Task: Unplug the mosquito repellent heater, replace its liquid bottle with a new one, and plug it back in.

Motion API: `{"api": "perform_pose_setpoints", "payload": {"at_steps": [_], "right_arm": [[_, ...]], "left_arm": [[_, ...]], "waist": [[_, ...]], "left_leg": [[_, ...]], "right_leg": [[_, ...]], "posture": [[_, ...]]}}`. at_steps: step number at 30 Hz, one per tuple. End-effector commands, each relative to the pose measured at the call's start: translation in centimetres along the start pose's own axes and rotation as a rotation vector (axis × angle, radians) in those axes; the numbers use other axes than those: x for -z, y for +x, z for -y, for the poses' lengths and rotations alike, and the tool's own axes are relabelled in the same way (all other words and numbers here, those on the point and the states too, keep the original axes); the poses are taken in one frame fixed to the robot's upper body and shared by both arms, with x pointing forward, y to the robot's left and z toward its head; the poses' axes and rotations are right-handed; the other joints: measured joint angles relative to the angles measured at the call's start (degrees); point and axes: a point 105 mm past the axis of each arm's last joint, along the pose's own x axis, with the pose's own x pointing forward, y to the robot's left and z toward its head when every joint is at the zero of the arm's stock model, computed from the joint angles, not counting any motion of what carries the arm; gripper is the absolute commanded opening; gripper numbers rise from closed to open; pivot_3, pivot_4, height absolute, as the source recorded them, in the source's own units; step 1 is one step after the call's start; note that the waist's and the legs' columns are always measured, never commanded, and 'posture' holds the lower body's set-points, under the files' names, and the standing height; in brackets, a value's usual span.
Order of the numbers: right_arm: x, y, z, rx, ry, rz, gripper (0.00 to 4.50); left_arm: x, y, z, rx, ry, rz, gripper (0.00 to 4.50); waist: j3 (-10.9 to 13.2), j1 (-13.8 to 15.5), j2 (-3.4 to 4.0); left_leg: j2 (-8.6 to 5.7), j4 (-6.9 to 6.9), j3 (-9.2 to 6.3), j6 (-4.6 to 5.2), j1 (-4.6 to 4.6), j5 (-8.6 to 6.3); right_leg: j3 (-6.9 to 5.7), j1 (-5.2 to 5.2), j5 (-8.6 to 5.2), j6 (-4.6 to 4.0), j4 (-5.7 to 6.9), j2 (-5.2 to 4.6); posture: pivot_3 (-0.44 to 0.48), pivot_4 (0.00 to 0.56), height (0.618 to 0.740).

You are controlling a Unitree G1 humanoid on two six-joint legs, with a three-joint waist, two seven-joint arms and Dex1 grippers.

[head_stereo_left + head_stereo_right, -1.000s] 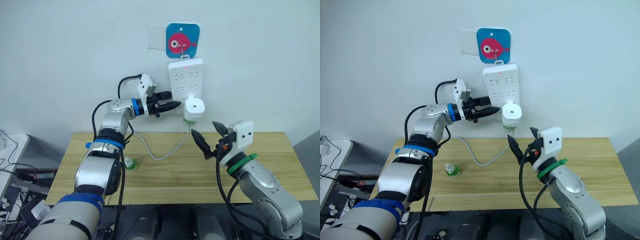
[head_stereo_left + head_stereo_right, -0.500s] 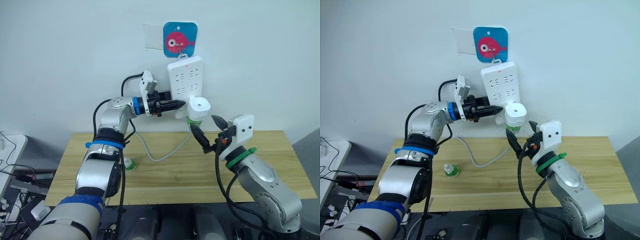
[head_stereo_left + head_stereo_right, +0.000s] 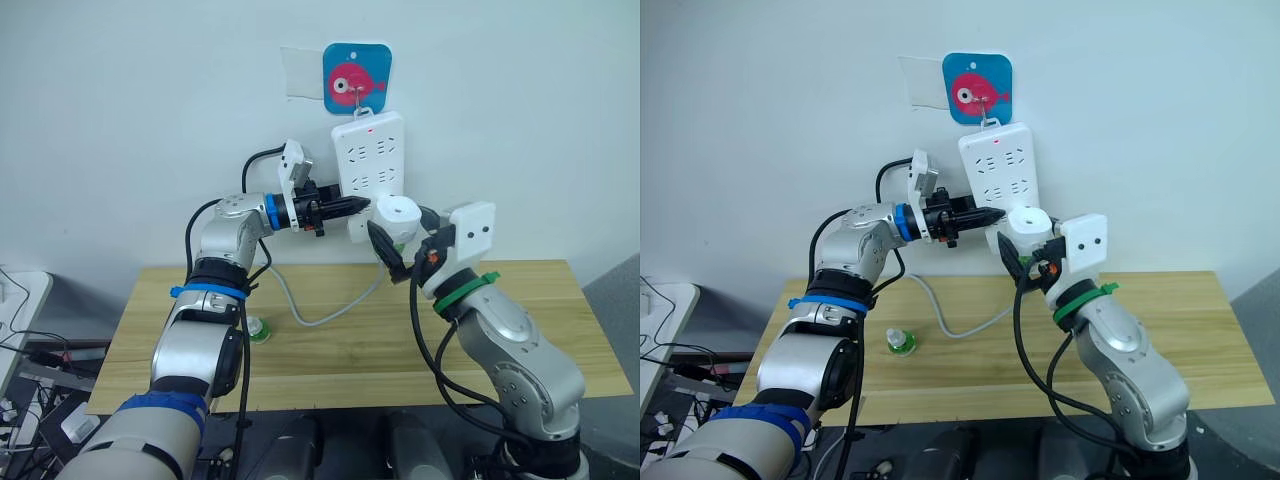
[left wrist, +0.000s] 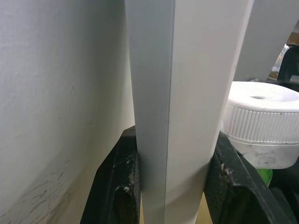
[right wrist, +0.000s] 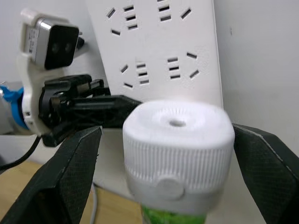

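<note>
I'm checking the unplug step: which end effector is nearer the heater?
Right. The right end effector straddles the heater, open; the left end effector clamps the power strip beside it.

Plain white wall [image 3: 120, 90] behind a wooden table [image 3: 330, 345].

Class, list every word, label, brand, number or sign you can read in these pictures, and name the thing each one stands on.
No readable words or numbers anywhere.
Blue wall hook plate: a pink fish picture, no lettering.
Power strip: socket slots and a small red light, no legible print.
Mosquito repellent heater: plain white, no label visible.
Small bottle on the table: green label too small to read.
</note>
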Motion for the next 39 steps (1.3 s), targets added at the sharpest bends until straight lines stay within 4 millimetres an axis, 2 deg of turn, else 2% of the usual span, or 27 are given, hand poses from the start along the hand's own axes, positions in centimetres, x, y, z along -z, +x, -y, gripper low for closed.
{"api": "perform_pose_setpoints", "payload": {"at_steps": [1,11,14,16,17,21,31,39], "right_arm": [[-0.8,0.7,-0.2,0.019,-0.014,0.031,4.5],[-0.3,1.4,0.0,0.04,-0.058,0.011,4.5],[-0.3,1.3,0.1,0.042,-0.068,0.016,3.88],[-0.3,1.3,0.1,0.041,-0.068,0.017,3.18],[-0.4,1.2,0.1,0.04,-0.064,0.02,3.01],[-0.5,0.7,-0.1,0.032,-0.054,0.025,3.01],[-0.2,-3.1,0.0,0.026,-0.031,-0.014,3.01],[-0.3,-3.7,1.1,0.059,-0.015,-0.012,3.01]], "left_arm": [[-0.9,0.7,0.6,0.034,0.054,0.007,1.31],[-1.0,0.7,0.5,0.027,0.067,0.007,1.31],[-1.0,0.7,0.5,0.023,0.069,0.008,1.31],[-1.0,0.7,0.4,0.021,0.069,0.009,1.31],[-0.9,0.7,0.4,0.019,0.07,0.009,1.31],[-0.8,0.7,0.2,0.008,0.074,0.009,1.31],[-0.4,0.1,-1.5,-0.101,0.113,-0.014,1.31],[-0.2,-0.5,-1.9,-0.126,0.12,-0.018,1.31]], "waist": [[0.0,0.0,0.01],[0.0,-0.1,0.02],[0.0,-0.1,0.02],[0.0,-0.1,0.02],[0.0,-0.1,0.02],[0.0,-0.1,0.02],[0.0,-0.3,0.01],[0.0,-0.5,0.03]], "left_leg": [[0.0,0.0,0.0,0.0,0.0,0.0],[0.0,-0.02,-0.01,0.0,0.0,0.0],[0.0,-0.01,0.0,-0.01,0.0,0.0],[0.0,-0.01,-0.01,-0.01,0.0,0.01],[0.0,-0.01,-0.01,-0.01,0.0,0.01],[0.0,-0.01,-0.01,-0.03,-0.02,0.01],[-0.05,0.02,-0.02,-0.13,-0.09,0.07],[0.29,-0.01,0.06,-0.27,0.01,0.44]], "right_leg": [[0.0,0.01,0.0,0.0,0.0,0.0],[-0.01,0.0,0.01,-0.02,0.01,0.0],[-0.01,0.0,0.01,-0.02,0.01,0.0],[-0.01,0.01,0.01,-0.02,0.02,0.0],[-0.02,0.0,0.01,-0.02,0.02,0.0],[-0.01,0.01,0.01,-0.02,0.01,0.0],[-0.04,0.02,0.02,-0.02,-0.02,-0.04],[-0.07,0.02,0.23,0.16,-0.01,0.07]], "posture": [[-0.217,0.235,0.74],[-0.21,0.232,0.74],[-0.211,0.229,0.74],[-0.211,0.229,0.74],[-0.214,0.228,0.74],[-0.215,0.222,0.74],[-0.216,0.204,0.74],[-0.221,0.184,0.74]]}}
